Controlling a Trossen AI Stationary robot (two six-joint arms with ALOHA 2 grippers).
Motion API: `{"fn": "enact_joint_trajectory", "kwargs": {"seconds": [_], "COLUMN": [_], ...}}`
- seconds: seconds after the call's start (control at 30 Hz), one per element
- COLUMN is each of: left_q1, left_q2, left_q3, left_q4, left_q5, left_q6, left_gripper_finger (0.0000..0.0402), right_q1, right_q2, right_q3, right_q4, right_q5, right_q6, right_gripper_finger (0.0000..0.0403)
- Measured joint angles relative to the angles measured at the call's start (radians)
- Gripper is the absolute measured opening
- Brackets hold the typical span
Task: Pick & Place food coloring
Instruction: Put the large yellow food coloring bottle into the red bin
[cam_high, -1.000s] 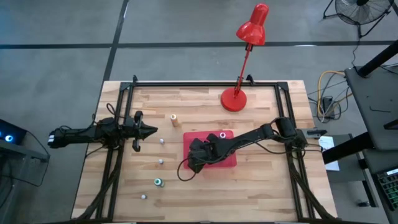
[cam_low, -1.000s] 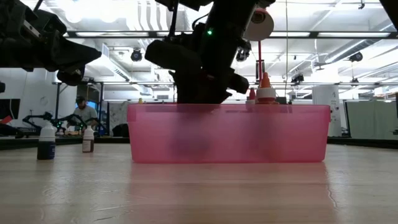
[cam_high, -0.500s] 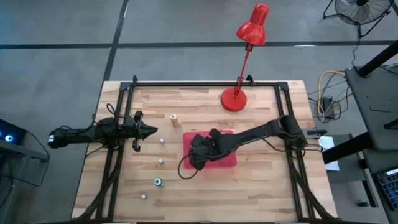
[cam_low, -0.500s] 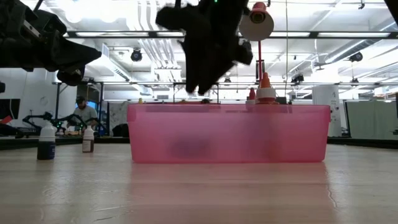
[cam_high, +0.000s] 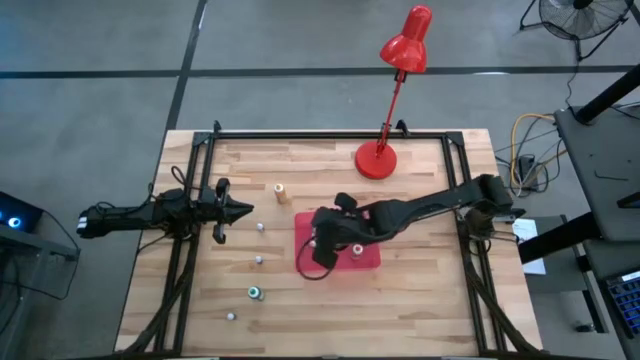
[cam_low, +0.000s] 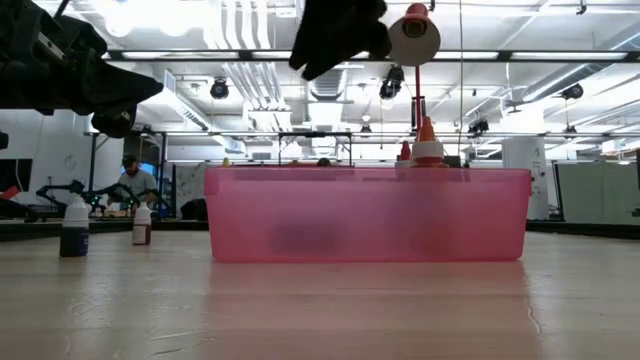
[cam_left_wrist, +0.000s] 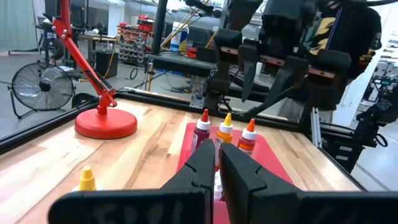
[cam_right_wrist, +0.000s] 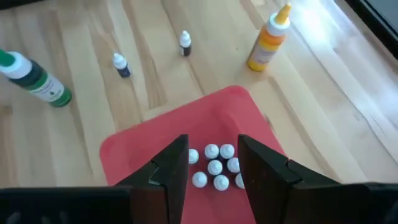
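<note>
The right gripper (cam_high: 322, 243), fingers spread and empty, hovers over the flat red plastic tray (cam_high: 368, 262); loose small white-capped food coloring bottles (cam_high: 258, 260) stand at its nine o'clock on the wooden surface (cam_high: 420, 300), nearer the pressed-together left gripper (cam_high: 240, 210).

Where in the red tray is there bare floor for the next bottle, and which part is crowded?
In the right wrist view, the red tray is bare from the white-capped bottles out to its far rim. The right gripper, open and empty, hovers over that crowded cluster.
</note>
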Motion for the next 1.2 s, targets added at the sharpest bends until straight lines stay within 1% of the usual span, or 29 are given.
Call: {"fn": "enact_joint_trajectory", "kwargs": {"seconds": [0.13, 0.3, 0.37, 0.53, 0.6, 0.8, 0.9, 1.0, 1.2], "left_q1": [0.0, 0.0, 0.0, 0.0, 0.0, 0.0, 0.0, 0.0, 0.0], "left_q2": [0.0, 0.0, 0.0, 0.0, 0.0, 0.0, 0.0, 0.0, 0.0], "left_q3": [0.0, 0.0, 0.0, 0.0, 0.0, 0.0, 0.0, 0.0, 0.0], "left_q4": [0.0, 0.0, 0.0, 0.0, 0.0, 0.0, 0.0, 0.0, 0.0], "left_q5": [0.0, 0.0, 0.0, 0.0, 0.0, 0.0, 0.0, 0.0, 0.0], "left_q6": [0.0, 0.0, 0.0, 0.0, 0.0, 0.0, 0.0, 0.0, 0.0], "left_gripper_finger": [0.0, 0.0, 0.0, 0.0, 0.0, 0.0, 0.0, 0.0, 0.0], "right_q1": [0.0, -0.001, 0.002, 0.008, 0.001, -0.051, -0.082, -0.114, -0.157], "right_q2": [-0.114, -0.289, -0.361, -0.528, -0.585, -0.734, -0.806, -0.872, -0.967], "right_q3": [-0.153, -0.375, -0.456, -0.643, -0.712, -0.909, -1.01, -1.085, -1.183], "right_q4": [0.078, 0.237, 0.311, 0.533, 0.606, 0.795, 0.863, 0.883, 0.897], "right_q5": [-0.003, -0.016, -0.055, -0.216, -0.259, -0.265, -0.265, -0.265, -0.265], "right_q6": [0.004, 0.003, -0.027, -0.14, -0.193, -0.272, -0.277, -0.277, -0.274], "right_gripper_finger": [0.0128, 0.0128, 0.0128, 0.0128, 0.0128, 0.0128, 0.0128, 0.0128, 0.0128]}}
